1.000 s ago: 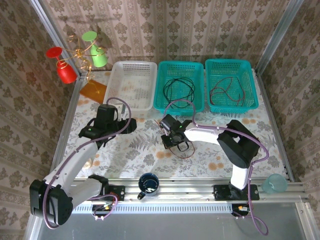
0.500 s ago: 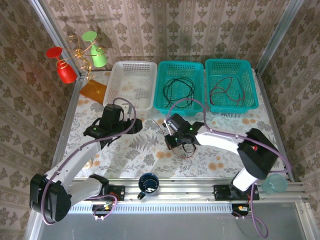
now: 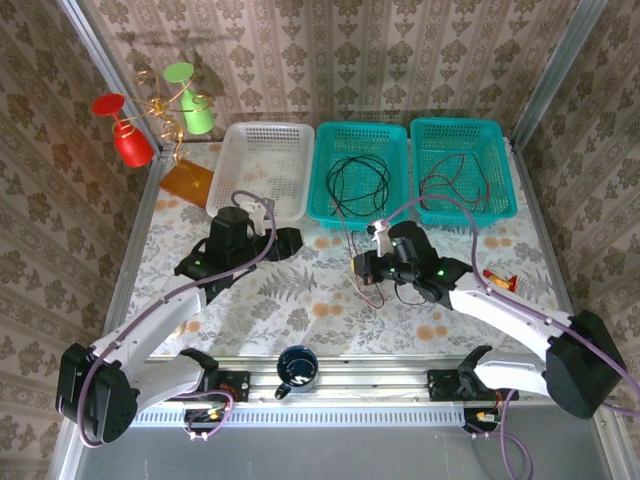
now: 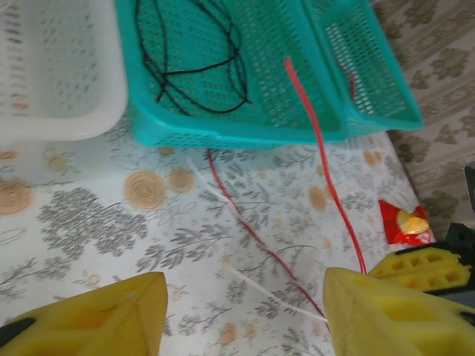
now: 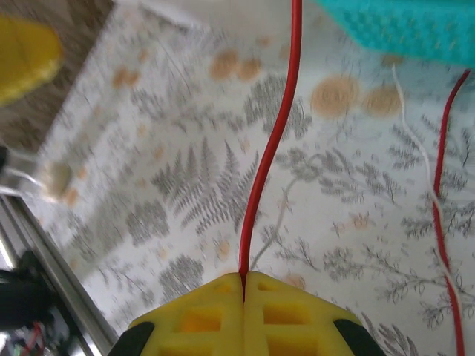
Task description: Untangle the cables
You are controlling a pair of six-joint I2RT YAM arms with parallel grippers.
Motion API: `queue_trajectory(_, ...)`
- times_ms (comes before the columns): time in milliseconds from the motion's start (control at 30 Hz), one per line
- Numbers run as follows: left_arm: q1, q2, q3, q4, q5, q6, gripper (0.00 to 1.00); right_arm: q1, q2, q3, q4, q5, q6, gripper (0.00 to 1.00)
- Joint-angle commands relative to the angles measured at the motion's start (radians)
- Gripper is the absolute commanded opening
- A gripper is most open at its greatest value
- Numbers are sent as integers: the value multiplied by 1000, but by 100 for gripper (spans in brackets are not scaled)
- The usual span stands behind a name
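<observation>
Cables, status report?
Left gripper open, above table. Right gripper shut on red cable, strand running straight from it. Second red cable and white cable loose alongside. Black cable in teal basket.

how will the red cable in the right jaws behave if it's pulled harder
Probably somewhat stiff: the red cable's free end stands out from the shut right jaws with nothing pulling on it; loose strands on the table wander. Thin, so likely light. It may snag, since it runs over the teal basket.

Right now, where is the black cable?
In the top view, the black cable lies coiled inside the middle teal basket at the far side, between the white basket on its left and the other teal basket on its right.
</observation>
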Motion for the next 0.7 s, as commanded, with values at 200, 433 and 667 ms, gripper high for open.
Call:
queue_trajectory(200, -70, -39, -12, 62, -36, 38, 69, -51, -152, 12, 105, 17, 67, 0)
queue_trajectory(433, -101, 17, -99, 370, -43, -266, 72, -54, -150, 28, 182, 44, 88, 0)
queue_trajectory(667, -173, 97, -92, 425, -97, -328, 74, -62, -134, 36, 254, 56, 90, 0)
